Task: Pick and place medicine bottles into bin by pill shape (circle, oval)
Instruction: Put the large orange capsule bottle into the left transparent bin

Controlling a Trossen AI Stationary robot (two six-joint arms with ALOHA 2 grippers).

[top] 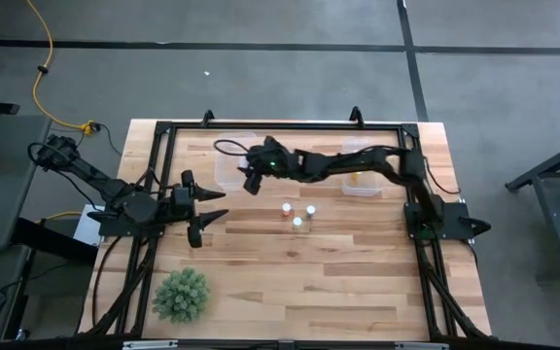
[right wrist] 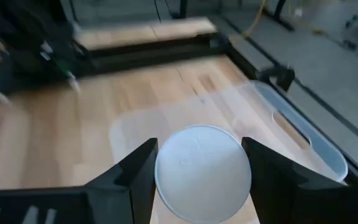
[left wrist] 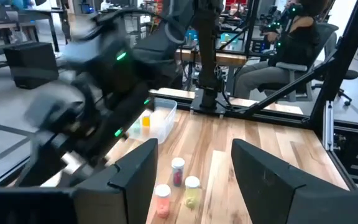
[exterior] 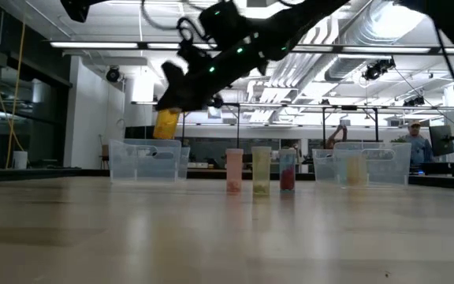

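Right gripper [top: 251, 180], from above, hangs over the left bin [top: 233, 165]; level view shows it clamped on a yellow bottle [exterior: 166, 124]. Its wrist view shows fingers [right wrist: 132, 171] squeezing under the white cap [right wrist: 202, 171]: light, rigid, probably slick. Left gripper [top: 205, 208] waits spread; three bottles [top: 297, 214] stand mid-table.

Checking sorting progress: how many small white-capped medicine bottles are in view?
6 visible: three standing mid-table, pink, greenish, red; one orange bottle in the right gripper over the left clear bin; one yellowish and one greenish in the right bin. Others may be hidden.
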